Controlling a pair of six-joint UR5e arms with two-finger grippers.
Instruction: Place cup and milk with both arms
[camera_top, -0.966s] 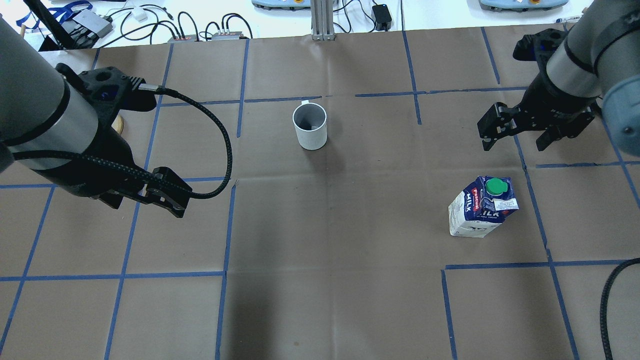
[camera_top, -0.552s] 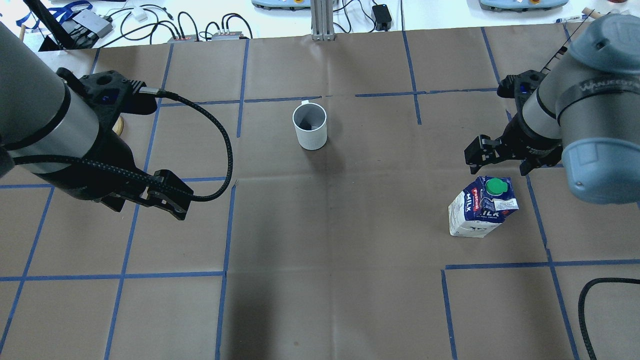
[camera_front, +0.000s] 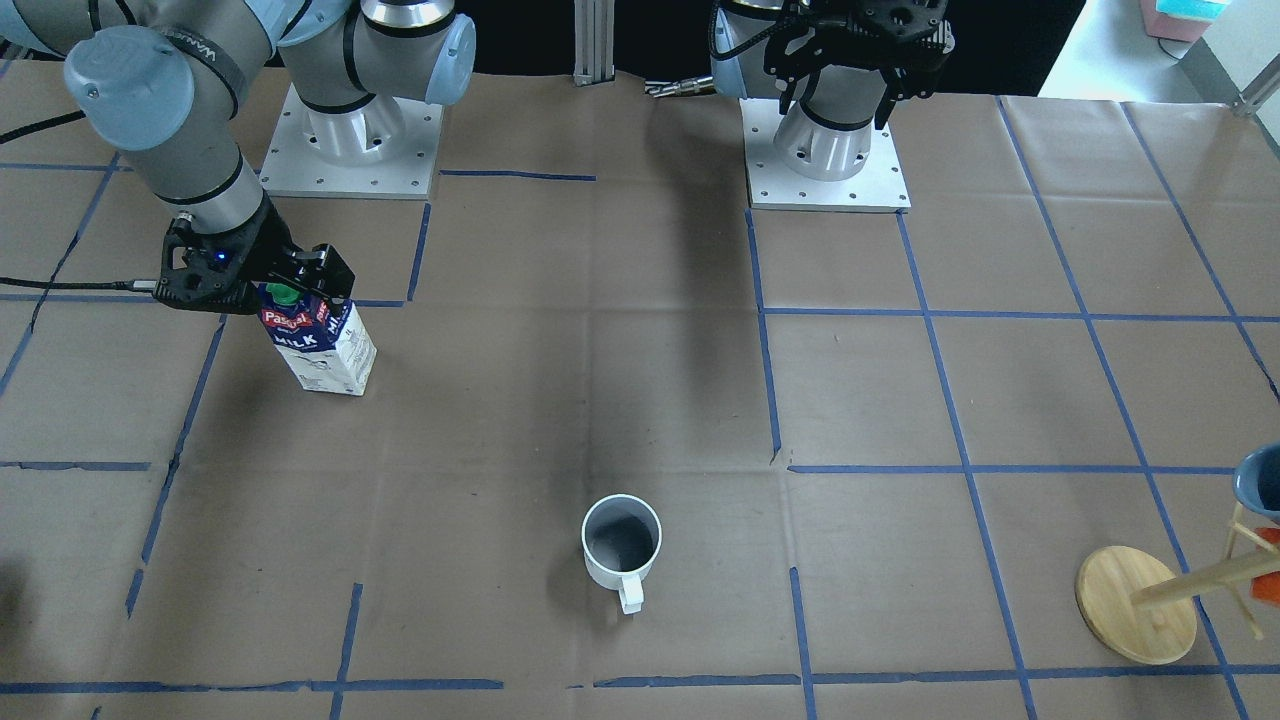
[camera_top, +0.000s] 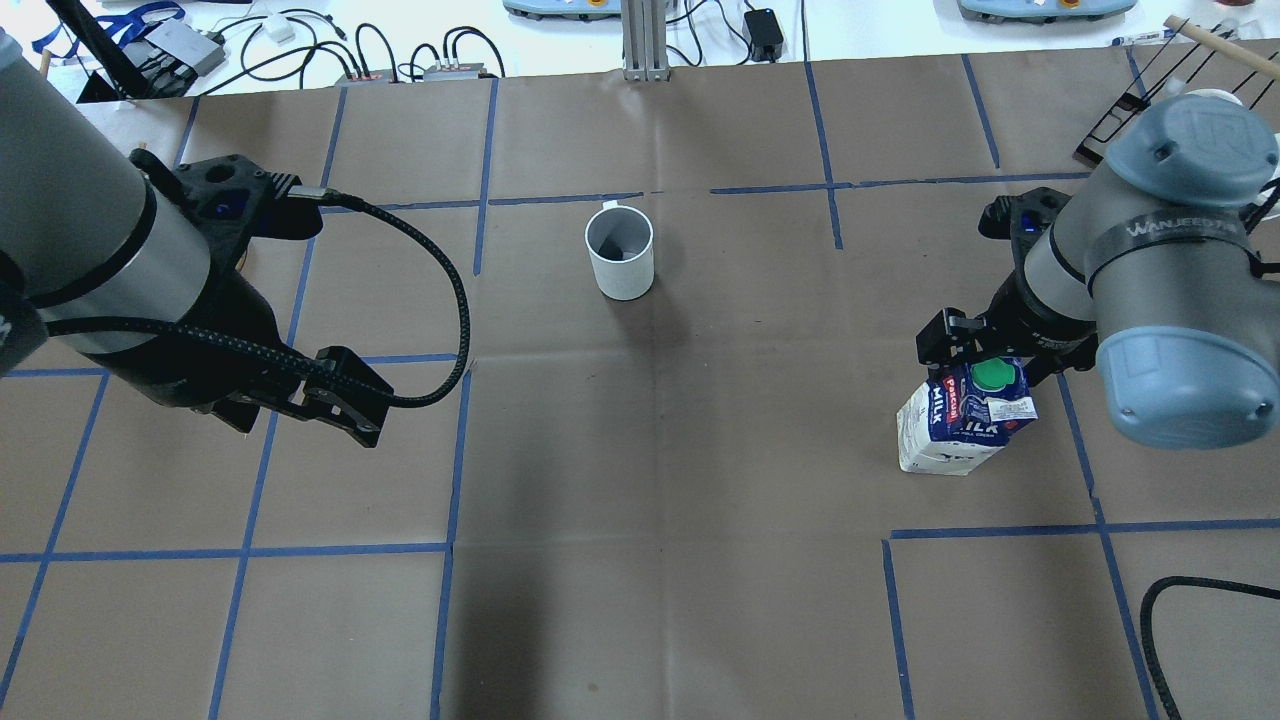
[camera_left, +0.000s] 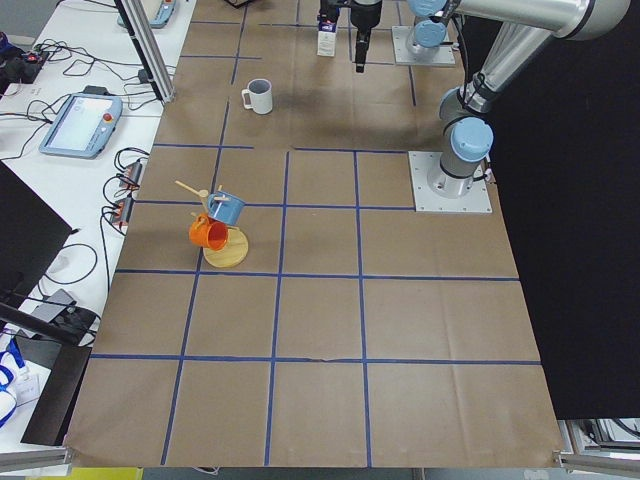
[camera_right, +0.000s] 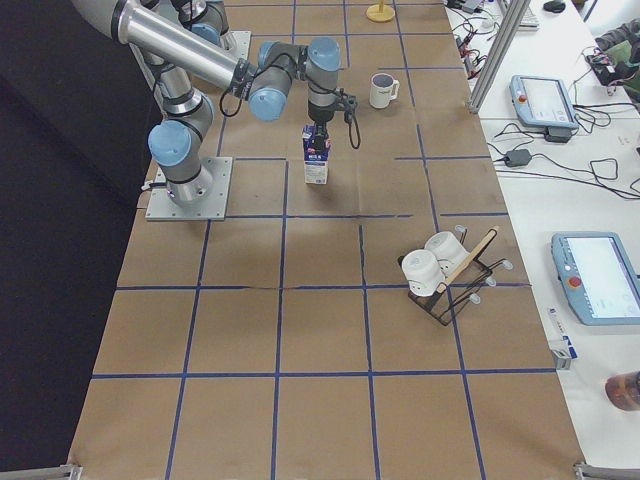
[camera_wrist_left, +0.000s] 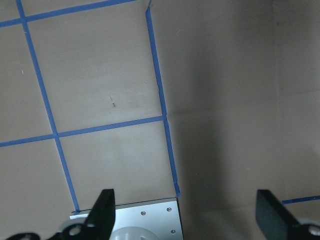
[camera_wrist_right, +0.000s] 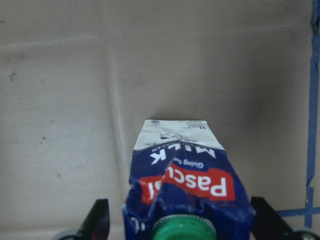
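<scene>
The cup (camera_top: 620, 255) stands upright at the table's middle, far side, handle pointing away from the robot; it also shows in the front view (camera_front: 621, 545). The milk (camera_top: 958, 425) stands upright on the right; it also shows in the front view (camera_front: 322, 348). My right gripper (camera_top: 988, 358) is open and sits low over the carton's top, one finger on each side of it. In the right wrist view the carton (camera_wrist_right: 182, 172) lies between the two fingers (camera_wrist_right: 100, 216). My left gripper (camera_front: 838, 95) is open and empty, high above the table near its base and far from the cup.
A wooden mug tree (camera_front: 1135, 603) with a blue and an orange mug stands at the table's left end. A black rack with white cups (camera_right: 440, 270) stands at the right end. The arms' base plates (camera_front: 825, 160) sit at the robot's side. Cables and pendants lie beyond the far edge.
My right gripper has moved towards the robot and down, from beyond the carton to straddling its top. My left arm has shifted only slightly. The cup and the milk have not moved.
</scene>
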